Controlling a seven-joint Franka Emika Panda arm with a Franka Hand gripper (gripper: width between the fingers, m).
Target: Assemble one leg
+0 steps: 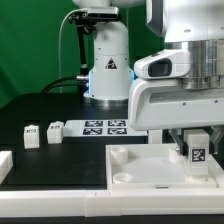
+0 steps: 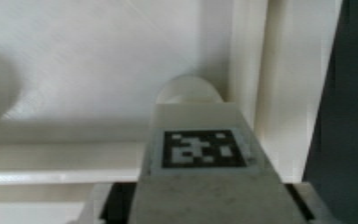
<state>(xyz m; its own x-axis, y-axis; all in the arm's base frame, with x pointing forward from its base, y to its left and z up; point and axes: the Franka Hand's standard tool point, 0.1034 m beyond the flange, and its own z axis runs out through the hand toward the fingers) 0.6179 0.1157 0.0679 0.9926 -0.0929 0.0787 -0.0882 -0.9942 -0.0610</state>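
My gripper is shut on a leg, a small white block with a square tag, and holds it upright over the near right corner of the large white panel. In the wrist view the leg fills the middle, tag facing the camera, with my gripper clamped on its sides. Its far tip points at the round socket in the panel's corner. I cannot tell whether the tip touches the panel. Two more legs stand on the black table at the exterior view's left.
The marker board lies behind the panel, in front of the robot base. A white part pokes in at the exterior view's left edge. The arm's bulky wrist hangs over the panel's right side.
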